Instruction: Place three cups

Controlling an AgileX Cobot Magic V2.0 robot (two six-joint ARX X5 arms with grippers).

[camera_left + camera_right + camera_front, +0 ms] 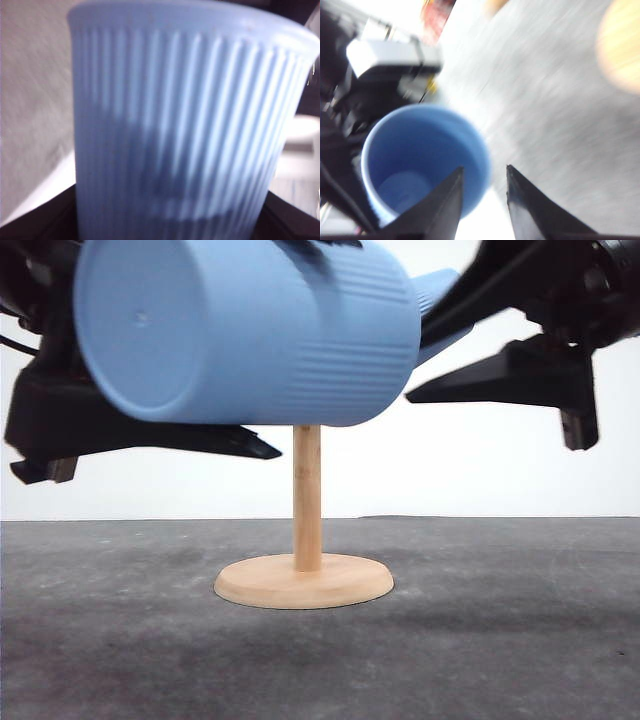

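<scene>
One ribbed blue cup (250, 330) lies sideways in the left gripper (150, 435); the right gripper (482, 200), slightly parted and empty, points beside its rim.

Your robot shows matte black throughout: the left gripper (150, 445) at the left edge of the front view has blocky housing and flat, wedge-shaped fingers, and the right gripper (482, 200) ends in two tapered, pointed black fingers (447, 200).

A dark grey table (520, 640) carries a wooden stand (305, 580), its round base flat and peg upright.
</scene>
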